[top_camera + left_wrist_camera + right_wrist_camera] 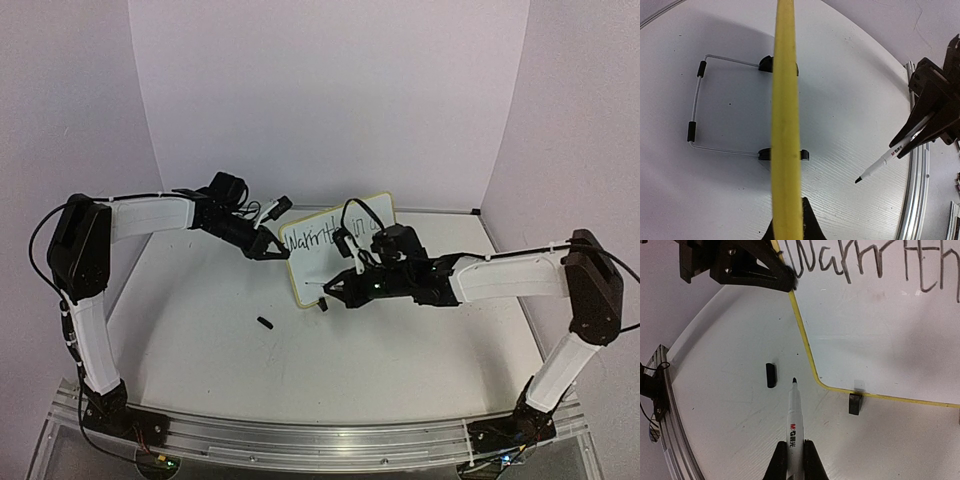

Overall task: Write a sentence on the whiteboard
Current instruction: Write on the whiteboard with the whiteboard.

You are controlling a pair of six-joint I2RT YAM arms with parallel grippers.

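Note:
The whiteboard (316, 272) stands upright mid-table on black clip feet (855, 404) and a wire stand (697, 107). Black handwriting, the sentence (322, 238), runs along its top and begins "Warmth" (865, 265). Its right end is hidden behind my right arm. My left gripper (274, 247) is shut on the board's yellow rim (785, 125) at the upper left corner. My right gripper (347, 290) is shut on a white marker (794, 425). The marker's uncapped black tip points left, just off the board's lower left corner and above the table.
The marker's black cap (265, 323) lies on the white table, left of the pen tip and also in the right wrist view (771, 375). A metal rail (300, 435) runs along the near edge. Pale walls close in the back and sides.

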